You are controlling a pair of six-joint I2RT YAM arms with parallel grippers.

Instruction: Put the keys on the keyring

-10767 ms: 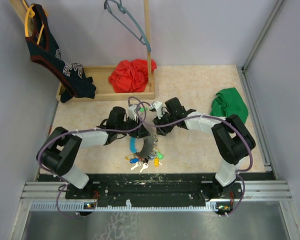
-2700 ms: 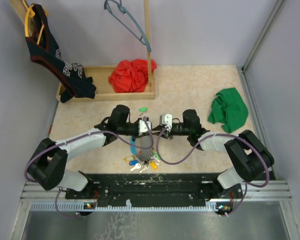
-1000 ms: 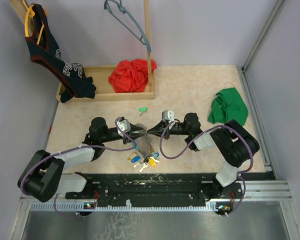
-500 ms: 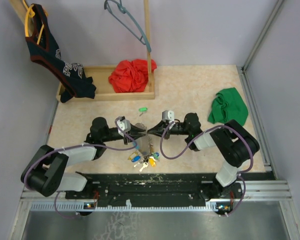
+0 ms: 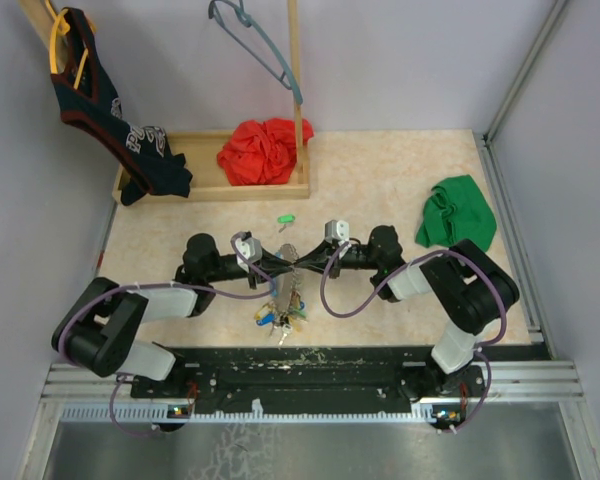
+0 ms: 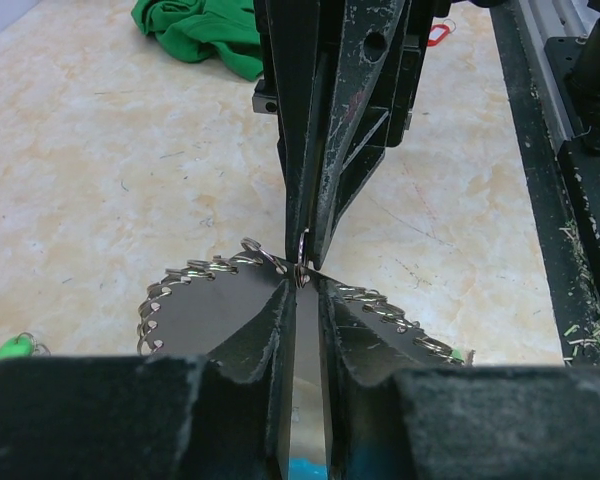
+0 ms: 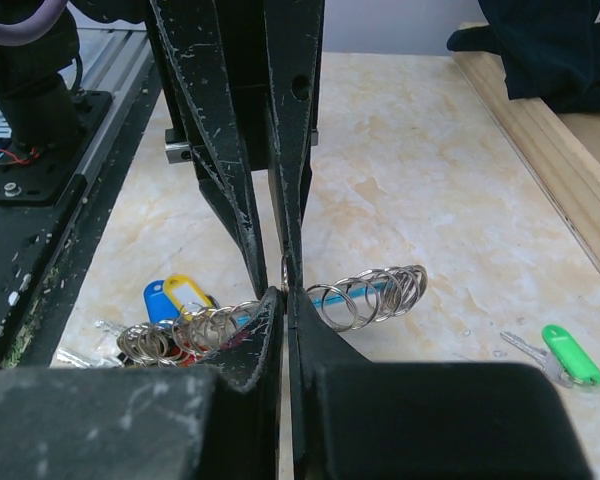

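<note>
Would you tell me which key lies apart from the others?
The green-tagged key, alone on the table; the other keys, blue and yellow tags included, are bunched together nearer the arm bases.

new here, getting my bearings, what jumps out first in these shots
The left claw and right claw meet tip to tip mid-table at the keyring, its keys with coloured tags bunched by it. Beyond them a green-tagged key lies alone, and a red cloth sits in the wooden tray.

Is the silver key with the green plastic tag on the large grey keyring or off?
Off. The green-tagged key lies alone on the table, apart from the keyring.
</note>
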